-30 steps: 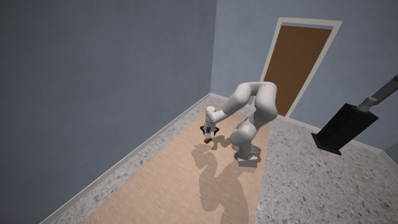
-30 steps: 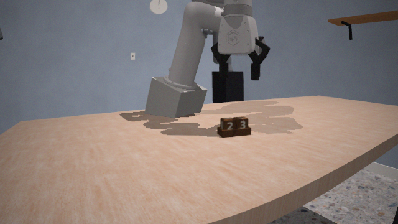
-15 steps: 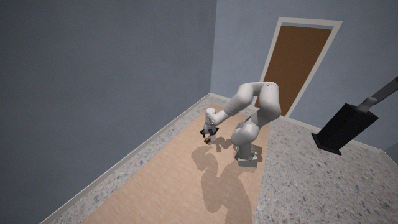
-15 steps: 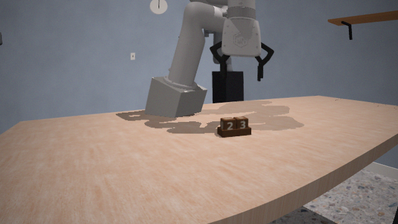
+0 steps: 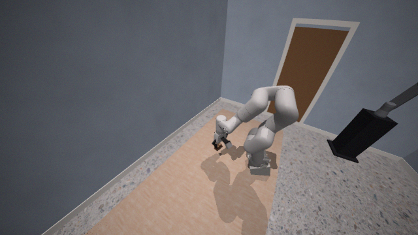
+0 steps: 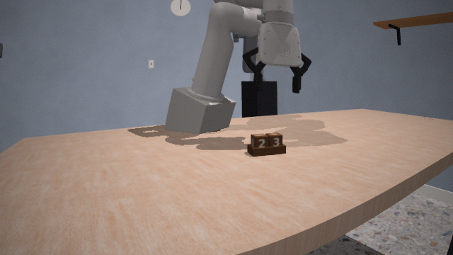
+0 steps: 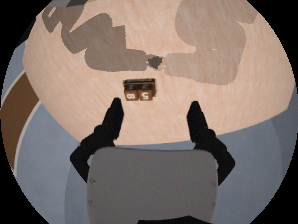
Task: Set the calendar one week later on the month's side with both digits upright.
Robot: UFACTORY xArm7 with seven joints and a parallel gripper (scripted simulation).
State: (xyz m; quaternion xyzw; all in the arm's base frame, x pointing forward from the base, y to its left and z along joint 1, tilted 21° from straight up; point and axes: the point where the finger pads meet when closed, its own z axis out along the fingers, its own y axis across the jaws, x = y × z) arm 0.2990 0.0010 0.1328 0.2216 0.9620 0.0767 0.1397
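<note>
Black two-finger gripper (image 5: 218, 145) (image 6: 277, 90) (image 7: 156, 102) is released, fingers spread wide, nothing between them. It hangs above the table, pointing down, well apart from the wood surface. Grey-white jointed robot arm (image 5: 285, 102) (image 6: 216, 49) carries it. Below the gripper, in the exterior view, dark brown rectangular tray (image 5: 218, 148) (image 6: 266, 151) sits flat on the pale wooden table (image 5: 170, 183) (image 6: 141, 188) (image 7: 210, 110). Two brown cubes with pale digits (image 6: 260, 142) (image 7: 131, 95) are in the tray, side by side. Exterior view: left cube shows 2, right cube shows 3, both upright, so that side reads 23. Wrist view: faces with an 8 and a 5 show; 8 on the left, sideways, 5 on the right, upside down. Month name not readable. Grey box-shaped base (image 5: 260, 171) (image 6: 184, 113) stands on the table, left of the tray and farther back in the exterior view. Arm shadows fall on the table around the tray. Farther out, black pedestal (image 5: 362, 135) (image 6: 259, 99) stands behind the table. Exterior view also has a round white clock (image 6: 180, 8) at upper left on the blue-grey wall (image 6: 88, 71) and a brown wooden shelf (image 6: 417, 20) at far right. Top view: brown door (image 5: 310, 65) at the far side.
</note>
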